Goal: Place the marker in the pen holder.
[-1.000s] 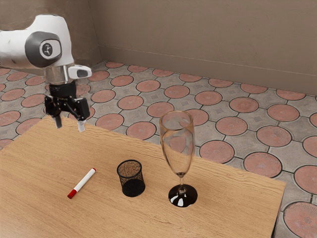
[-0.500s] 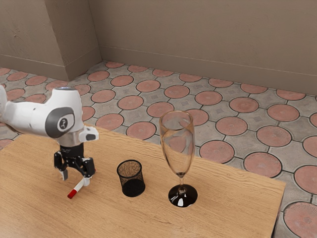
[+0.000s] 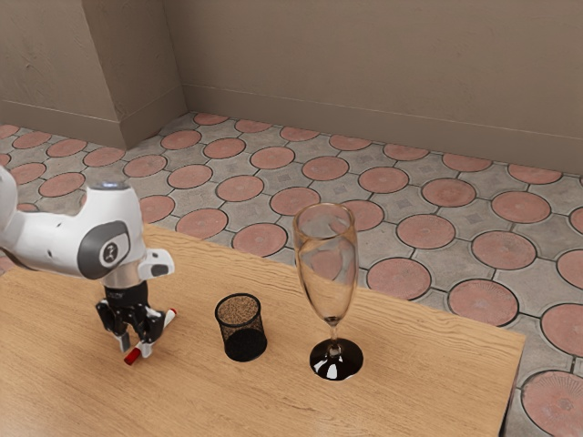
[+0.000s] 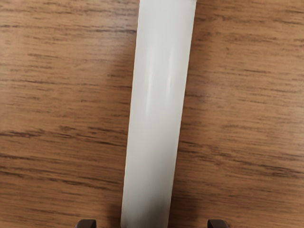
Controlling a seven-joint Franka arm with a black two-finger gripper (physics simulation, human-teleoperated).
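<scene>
Low over the table, my gripper (image 3: 136, 348) straddles the marker (image 3: 170, 317) near its red end, one finger on each side. In the wrist view the tips of the open gripper (image 4: 152, 223) stand apart from the white barrel of the marker (image 4: 156, 109), with wood visible on both sides. The marker lies on the table, its middle partly hidden by the hand in the exterior view. The black mesh pen holder (image 3: 242, 330) stands upright, separate from the hand, toward the exterior view's right.
A tall clear glass (image 3: 328, 273) with a black base stands beyond the pen holder, toward the exterior view's right. The wooden table (image 3: 410, 364) ends at an edge in front of the tiled floor.
My hand came down from above the table to the marker, then slightly lower. Its fingers have drawn closer together over the last half second. The marker, holder and glass have not moved.
</scene>
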